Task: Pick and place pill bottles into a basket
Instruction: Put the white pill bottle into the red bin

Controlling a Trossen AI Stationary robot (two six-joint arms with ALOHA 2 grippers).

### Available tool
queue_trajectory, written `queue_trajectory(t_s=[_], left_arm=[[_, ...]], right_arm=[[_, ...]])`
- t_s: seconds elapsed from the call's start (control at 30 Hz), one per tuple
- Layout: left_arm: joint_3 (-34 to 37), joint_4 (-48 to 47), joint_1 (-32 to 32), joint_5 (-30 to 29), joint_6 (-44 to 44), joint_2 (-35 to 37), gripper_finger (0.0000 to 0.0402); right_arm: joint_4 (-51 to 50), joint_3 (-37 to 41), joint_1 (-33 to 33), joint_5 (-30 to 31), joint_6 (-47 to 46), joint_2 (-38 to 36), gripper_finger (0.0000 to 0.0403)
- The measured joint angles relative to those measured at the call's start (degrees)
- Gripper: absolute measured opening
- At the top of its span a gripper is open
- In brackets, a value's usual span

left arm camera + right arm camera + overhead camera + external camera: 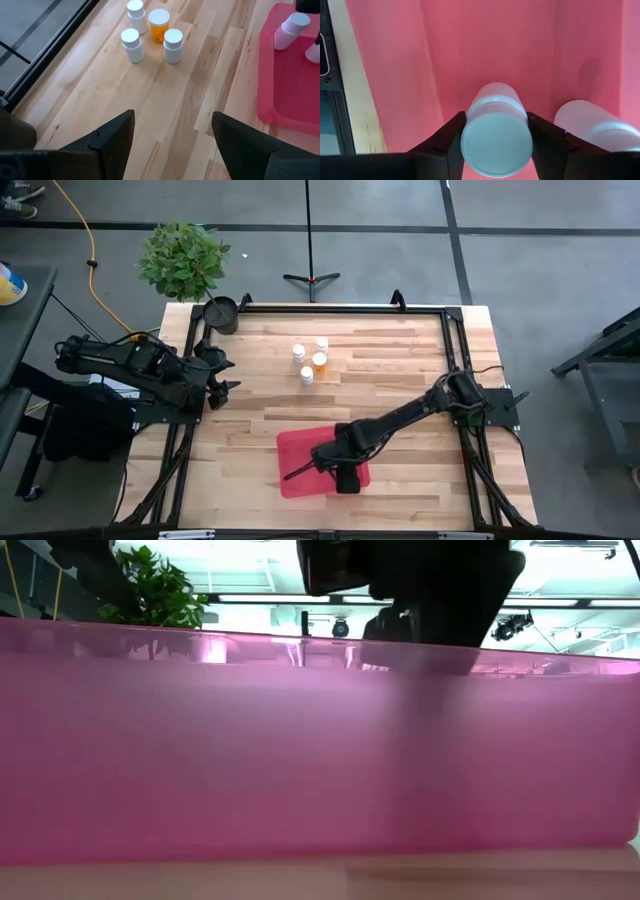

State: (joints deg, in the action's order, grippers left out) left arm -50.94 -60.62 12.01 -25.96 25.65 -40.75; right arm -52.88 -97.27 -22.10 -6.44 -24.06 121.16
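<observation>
The red basket (300,445) lies near the table's front middle; its wall (300,740) fills the low view. My right gripper (305,468) is inside it, shut on a pale pill bottle (495,130). A second pale cylinder (592,125) lies in the basket beside it. Four more pill bottles, three pale (298,352) and one amber (319,362), stand upright on their bases in a cluster at the table's far middle; they also show in the left wrist view (159,25). My left gripper (172,130) is open and empty at the table's left edge (222,377). My right gripper pinches the pale bottle between its two fingers, one on each side of its white cap end (470,135). The fingers lie along the bottle. The bottle sits tilted over the basket floor, cap toward the wrist (299,21); whether its lower end rests on the floor I cannot tell.
A small black pot (221,313) and a green plant (183,260) stand at the table's far left corner. A black frame (445,315) runs along the table's edges. Bare wood lies between the bottle cluster and the basket.
</observation>
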Motion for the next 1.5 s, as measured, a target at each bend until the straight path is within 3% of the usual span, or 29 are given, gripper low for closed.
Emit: queue_trajectory(t_s=[0.53, 0.93, 1.5], left_arm=[[0.0, 0.0, 0.0, 0.0, 0.1, 0.0, 0.0298], [0.0, 0.0, 0.0, 0.2, 0.2, 0.0, 0.0298], [0.0, 0.0, 0.0, 1.0, 0.2, 0.0, 0.0298]], right_arm=[[-2.4, 0.0, -2.7, 4.1, -2.1, 0.0, 0.0167], [-2.6, 0.0, -2.8, 3.8, -3.0, 0.0, 0.0168], [-2.6, 0.0, -2.8, 3.0, -2.5, 0.0, 0.0229]])
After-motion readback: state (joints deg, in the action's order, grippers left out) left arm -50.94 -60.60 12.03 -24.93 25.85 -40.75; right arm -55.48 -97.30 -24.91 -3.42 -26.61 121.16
